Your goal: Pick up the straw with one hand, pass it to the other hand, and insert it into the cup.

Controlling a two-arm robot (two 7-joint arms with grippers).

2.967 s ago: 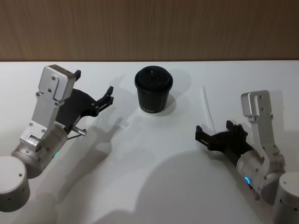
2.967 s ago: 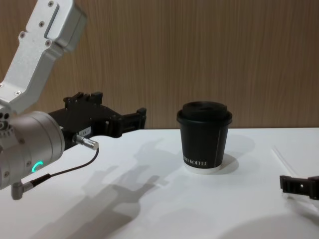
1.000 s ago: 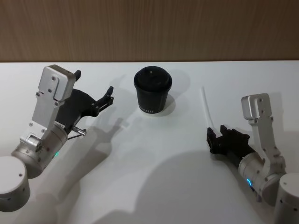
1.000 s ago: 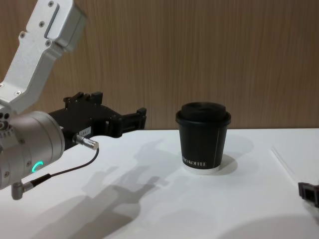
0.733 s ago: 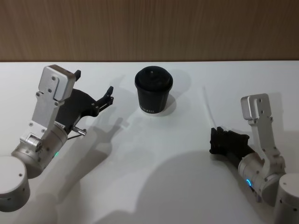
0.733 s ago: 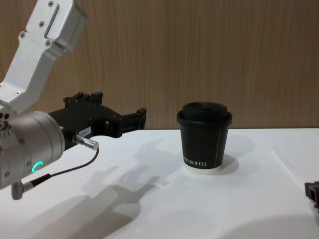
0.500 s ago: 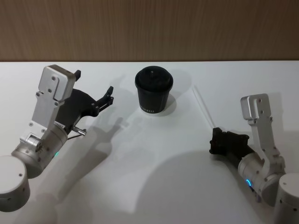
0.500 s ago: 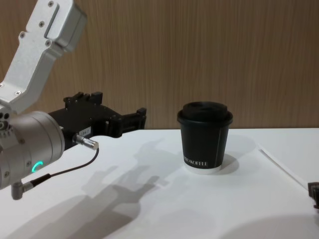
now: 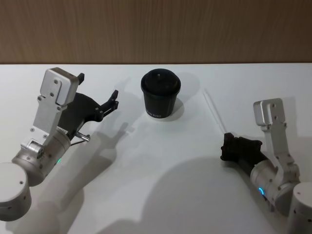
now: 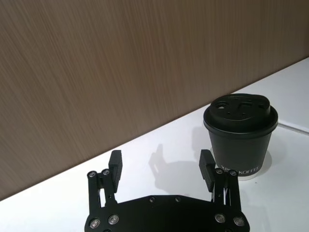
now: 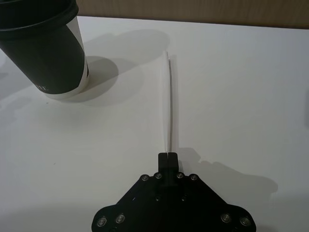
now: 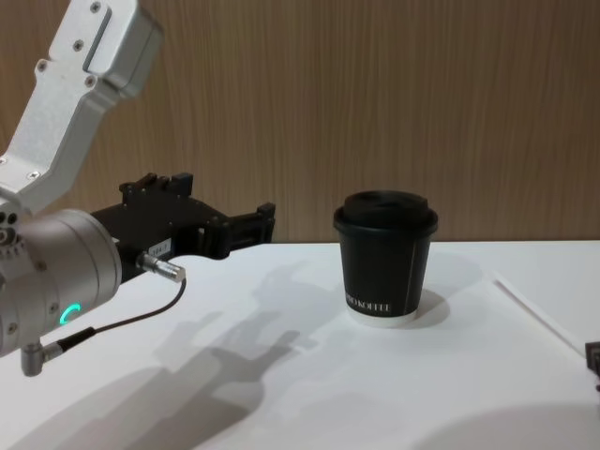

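Observation:
The straw [image 9: 213, 111], thin and white, runs low over the table right of the cup; its near end is pinched in my right gripper [image 9: 226, 145], which is shut on it. From the right wrist, the straw [image 11: 169, 101] stretches straight away from the closed fingertips of the right gripper [image 11: 168, 156], a thin shadow beside it. The black lidded cup [image 9: 161, 94] stands upright at centre back, also the cup [image 12: 386, 267] and the cup [image 11: 44, 50]. My left gripper [image 9: 98, 86] hovers open left of the cup [image 10: 240, 129], with nothing between its fingers [image 10: 207, 165].
The white table [image 9: 161, 165] ends at a brown wood-grain wall [image 12: 375, 94] just behind the cup. Shadows of both arms fall across the table's front half.
My right gripper went from open to shut on the straw's near end and drew back slightly. The straw's far end swung left toward the cup. The left arm stayed still.

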